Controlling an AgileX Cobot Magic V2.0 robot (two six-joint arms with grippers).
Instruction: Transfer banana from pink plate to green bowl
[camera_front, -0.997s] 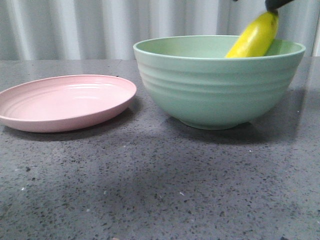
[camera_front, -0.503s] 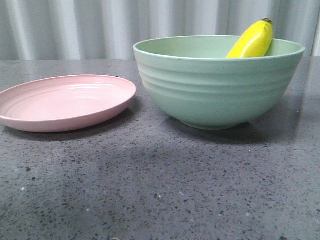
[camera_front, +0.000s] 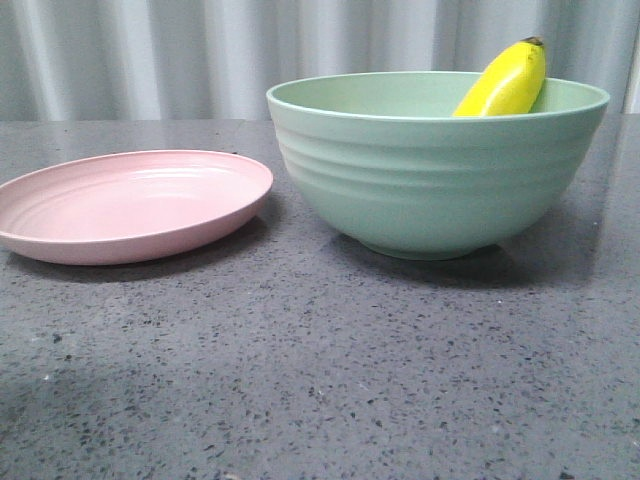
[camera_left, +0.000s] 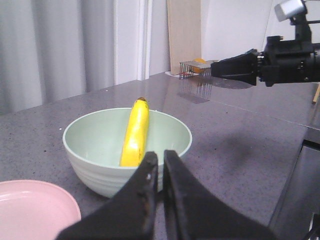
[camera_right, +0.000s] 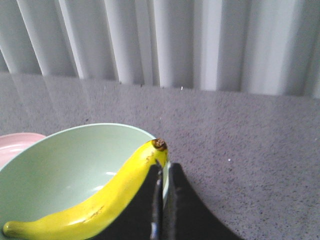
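The yellow banana (camera_front: 505, 82) lies in the pale green bowl (camera_front: 430, 180), its dark tip leaning up over the far right rim. The pink plate (camera_front: 130, 205) stands empty to the bowl's left. No gripper shows in the front view. In the left wrist view the left gripper (camera_left: 161, 156) is shut and empty, held back from the bowl (camera_left: 100, 145) and banana (camera_left: 136, 132). The right gripper (camera_right: 163, 171) is shut and empty, raised well away from the bowl and banana. It also shows in the left wrist view (camera_left: 220, 69), raised off to the bowl's side.
Grey speckled tabletop (camera_front: 320, 370) with a pale curtain (camera_front: 150, 50) behind it. A small wire basket (camera_left: 192, 67) holding something orange and an upright wooden board (camera_left: 185, 30) stand at the table's far side. The table edge (camera_left: 302, 142) runs past the bowl.
Earlier the right gripper held the banana's tip above the bowl. It let go and rose out of the front view. The banana stays leaning on the rim.
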